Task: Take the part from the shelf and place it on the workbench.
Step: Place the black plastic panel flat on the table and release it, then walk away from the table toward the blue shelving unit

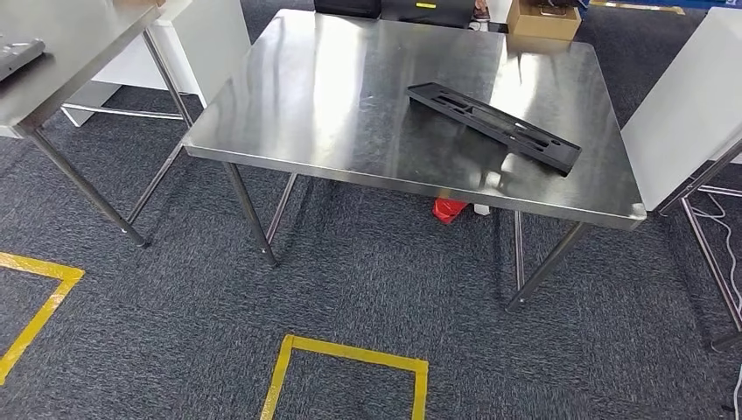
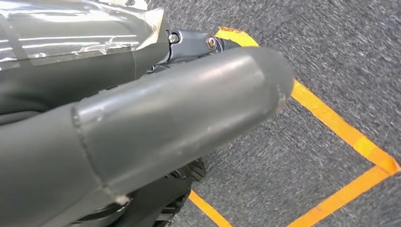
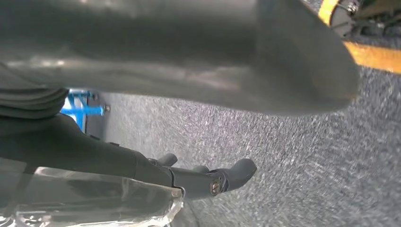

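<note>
Head view shows the black part (image 1: 494, 126) lying flat on the steel tabletop (image 1: 332, 105), while the left robot hand (image 2: 189, 94) and right robot hand (image 3: 203, 175) hang over carpet, both empty, fingers apart.

You see the part (image 1: 494, 126), a long flat black panel with slotted cut-outs, lying flat and diagonal on the steel workbench (image 1: 332, 96), right of centre, its near end close to the right edge.

Bright overhead glare (blurred wrist views)
</note>
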{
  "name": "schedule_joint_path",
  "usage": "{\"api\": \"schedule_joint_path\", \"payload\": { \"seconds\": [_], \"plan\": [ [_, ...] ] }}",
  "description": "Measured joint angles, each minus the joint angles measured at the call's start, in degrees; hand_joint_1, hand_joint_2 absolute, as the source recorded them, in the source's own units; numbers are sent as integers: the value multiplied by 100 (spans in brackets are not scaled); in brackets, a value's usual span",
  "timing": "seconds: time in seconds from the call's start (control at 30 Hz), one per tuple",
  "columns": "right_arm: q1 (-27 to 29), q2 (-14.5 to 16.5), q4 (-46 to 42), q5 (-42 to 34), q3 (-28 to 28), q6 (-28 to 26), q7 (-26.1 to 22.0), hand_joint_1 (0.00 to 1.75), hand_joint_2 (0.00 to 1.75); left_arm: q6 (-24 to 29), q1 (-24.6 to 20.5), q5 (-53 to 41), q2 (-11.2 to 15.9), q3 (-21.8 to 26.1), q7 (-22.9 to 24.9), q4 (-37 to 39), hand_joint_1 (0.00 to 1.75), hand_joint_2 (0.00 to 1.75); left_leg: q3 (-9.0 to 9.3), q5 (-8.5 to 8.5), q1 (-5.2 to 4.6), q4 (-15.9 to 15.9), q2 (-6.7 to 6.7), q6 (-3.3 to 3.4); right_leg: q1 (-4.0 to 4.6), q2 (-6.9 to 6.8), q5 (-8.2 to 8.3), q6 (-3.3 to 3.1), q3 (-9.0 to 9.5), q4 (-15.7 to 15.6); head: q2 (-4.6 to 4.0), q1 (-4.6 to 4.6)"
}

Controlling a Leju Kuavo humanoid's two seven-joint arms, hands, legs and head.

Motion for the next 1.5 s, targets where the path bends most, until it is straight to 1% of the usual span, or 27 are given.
{"api": "schedule_joint_path", "payload": {
  "seconds": [0.03,0.1,0.17,0.2,0.23,0.27,0.33,0.4,0.47,0.53,0.6,0.67,0.7,0.73,0.77,0.83,0.9,0.93,1.0,1.07,1.17,1.23,1.27,1.33,1.4,1.43,1.5],
  "plan": [
    [2,-3,2,32,39,28,10,0,0,-1,2,1,-3,-4,3,1,0,0,-60,38,0,-16,15,59,0,3,-52,16,-64,61,1,-1],
    [7,-18,7,65,96,68,20,0,0,3,9,13,-6,-4,4,2,0,0,-203,155,3,-33,52,173,-9,13,-435,-23,-247,473,-1,33],
    [12,-32,8,78,133,94,21,0,0,4,11,23,-3,-5,2,2,0,0,-361,278,-25,-28,71,219,-20,19,-922,-64,-447,1210,-1,64],
    [14,-39,8,80,152,107,22,0,0,5,12,24,-3,-6,1,2,0,0,-446,345,-37,-24,81,221,-21,19,-1033,-42,-482,1513,0,65],
    [15,-45,9,82,168,117,22,0,0,4,13,22,-4,-6,1,2,0,0,-531,409,-47,-15,91,218,-22,19,-1027,4,-441,1669,0,65],
    [14,-50,9,82,180,124,22,0,0,3,12,20,-6,-7,1,2,0,0,-611,468,-54,-4,98,210,-21,19,-915,62,-292,1604,-1,65],
    [9,-60,9,82,195,133,22,0,0,0,7,15,-13,-8,1,2,0,0,-736,573,-62,32,102,182,-11,19,-692,107,306,869,0,63],
    [-1,-71,9,82,204,147,22,0,0,-1,3,9,-20,-9,2,2,0,0,-795,669,-77,58,101,130,33,19,-714,30,875,-14,1,58],
    [-6,-80,9,82,213,168,22,0,0,-1,3,5,-23,-10,3,2,0,0,-816,760,-83,48,104,66,78,18,-772,-59,994,-320,0,52],
    [-2,-83,15,80,217,189,23,0,0,0,10,3,-18,-10,4,3,0,0,-862,744,-66,86,89,1,20,7,-688,-157,906,-322,-1,44],
    [0,-82,22,79,220,204,24,0,0,2,20,3,-13,-10,6,5,0,0,-984,332,-41,430,54,-63,-38,-16,-570,-280,807,-333,-1,16],
    [7,-81,22,80,221,215,24,0,0,3,23,3,-11,-11,7,6,0,0,-1151,-257,-12,1135,28,-127,-25,-33,-460,-332,678,-322,-1,-7],
    [12,-82,22,83,221,218,24,0,0,3,23,2,-10,-11,7,6,0,0,-1203,-410,2,1469,22,-156,-22,-37,-409,-323,615,-308,0,-10],
    [14,-84,22,85,221,221,23,0,0,4,23,2,-9,-11,7,6,0,0,-1199,-433,18,1678,21,-180,-24,-40,-365,-310,550,-284,0,-10],
    [15,-86,22,90,221,222,21,0,0,6,23,1,-7,-11,7,6,0,0,-1110,-338,37,1700,22,-199,-30,-42,-328,-292,481,-245,0,-10],
    [13,-89,22,101,222,222,15,0,0,9,18,2,-2,-11,7,5,0,0,-667,-28,87,1156,21,-233,-47,-40,-289,-257,330,-124,-1,-12],
    [10,-93,22,110,224,221,9,0,0,7,3,3,-3,-14,7,4,0,0,-227,47,96,469,0,-248,-29,-41,-263,-210,173,5,-1,-16],
    [7,-95,22,112,225,221,8,0,0,5,-6,2,-6,-17,7,4,0,0,-138,8,89,274,-13,-244,-12,-42,-239,-173,116,52,-1,-16],
    [5,-100,22,115,227,220,3,0,0,3,-11,-1,-12,-26,5,4,0,0,-188,-12,60,184,-26,-175,16,-42,-163,-63,21,90,0,-9],
    [9,-113,22,114,228,220,1,0,0,-4,-4,-3,-18,-32,1,5,0,0,-304,53,48,151,-7,-45,8,-28,-231,1,-118,204,1,-1],
    [24,-120,22,99,228,221,2,0,0,-42,11,-14,-14,-37,-7,6,0,0,-504,214,20,139,27,135,-14,-3,-867,-69,-467,1099,0,45],
    [30,-120,22,82,228,221,2,0,0,-72,14,-37,-13,-53,-8,6,0,0,-637,321,-5,144,45,161,-20,4,-1109,-44,-569,1706,-1,52],
    [30,-121,22,76,228,220,2,0,0,-81,14,-47,-14,-66,-8,6,0,0,-695,373,-14,147,52,157,-19,5,-1077,-1,-482,1748,-1,52],
    [27,-127,22,71,227,219,2,0,0,-99,13,-64,-14,-85,-8,6,0,0,-787,472,-22,152,57,135,-14,6,-840,72,7,1188,-1,52],
    [17,-139,22,71,226,219,2,0,0,-113,12,-71,-19,-93,-8,6,0,0,-853,564,-29,156,61,89,20,9,-734,45,591,290,0,50],
    [13,-144,22,71,226,219,2,0,0,-117,10,-72,-22,-96,-8,6,0,0,-875,612,-33,152,68,59,45,12,-742,13,753,-12,0,49],
    [13,-150,22,72,226,219,-3,0,0,-128,10,-69,-25,-104,-8,6,0,0,-902,713,-36,130,83,-9,88,17,-743,-53,798,-218,-1,45]
  ]
}}
